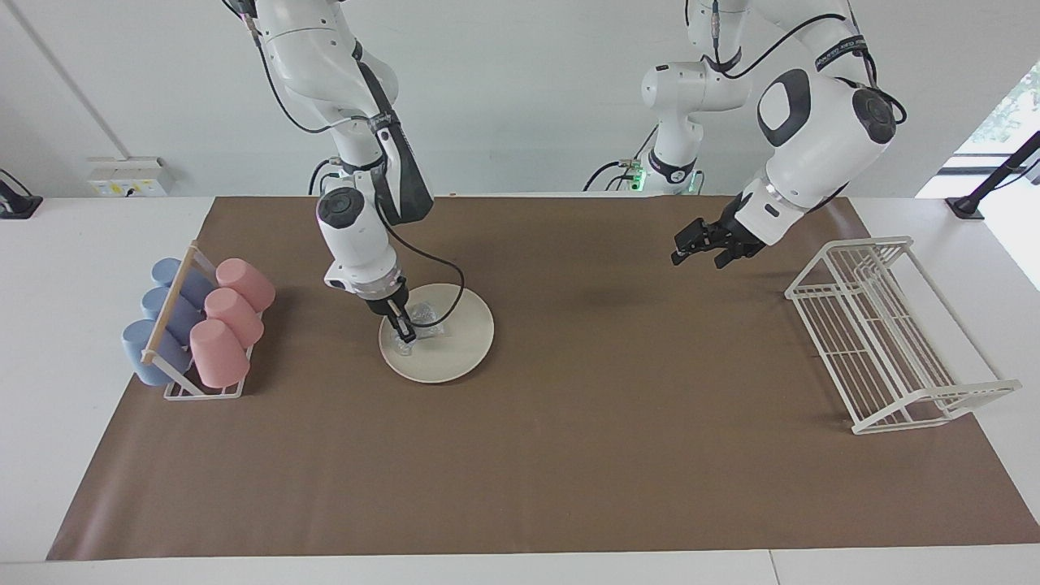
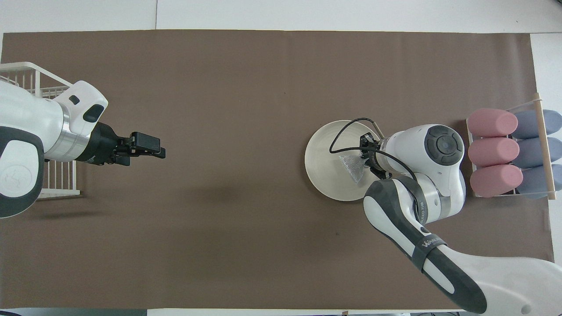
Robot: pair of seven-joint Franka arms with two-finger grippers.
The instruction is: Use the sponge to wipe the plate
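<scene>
both sets of jaws first: the right gripper (image 1: 404, 331) (image 2: 362, 163) is clenched on the sponge (image 1: 422, 315) (image 2: 353, 166) and presses it down on the plate (image 1: 455, 345) (image 2: 325, 171), while the left gripper (image 1: 687, 244) (image 2: 153, 149) hangs released over bare mat, its arm waiting. from largest to smallest: the desk (image 1: 73, 268) carries a brown mat (image 1: 569, 455) (image 2: 246, 87). at the left arm's end stands a white wire rack (image 1: 886, 341) (image 2: 26, 74). at the right arm's end a small rack holds pink and blue cups (image 1: 199, 321) (image 2: 509, 151). the plate lies on the mat near those cups. the sponge sits on the part of the plate toward the cups.
</scene>
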